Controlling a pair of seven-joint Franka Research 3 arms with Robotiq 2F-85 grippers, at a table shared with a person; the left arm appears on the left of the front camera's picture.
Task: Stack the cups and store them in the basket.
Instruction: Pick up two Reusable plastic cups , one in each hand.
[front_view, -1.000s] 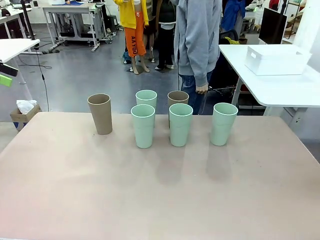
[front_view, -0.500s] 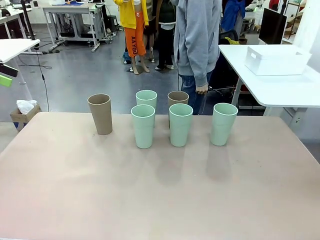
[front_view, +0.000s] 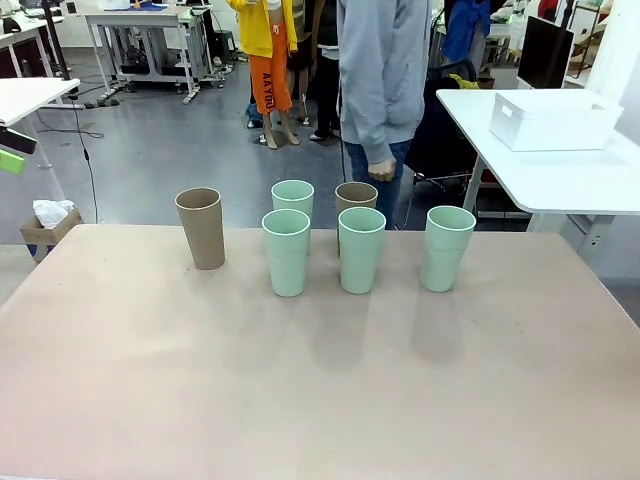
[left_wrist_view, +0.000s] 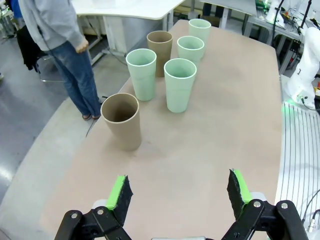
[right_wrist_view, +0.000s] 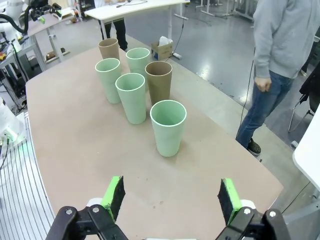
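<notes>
The person (front_view: 385, 70) in the grey hooded top, beyond the far edge of the surface (front_view: 300, 380), now stands a little further toward the robot's left than a second ago. The hanging hand (front_view: 381, 170) is higher and further left. In the front view it is just above the right side of the rear brown cup (front_view: 356, 196), where before it hung clear to that cup's right. The jeans (front_view: 393, 200) have shifted with it, uncovering more of the dark chair (front_view: 445, 150) behind.
</notes>
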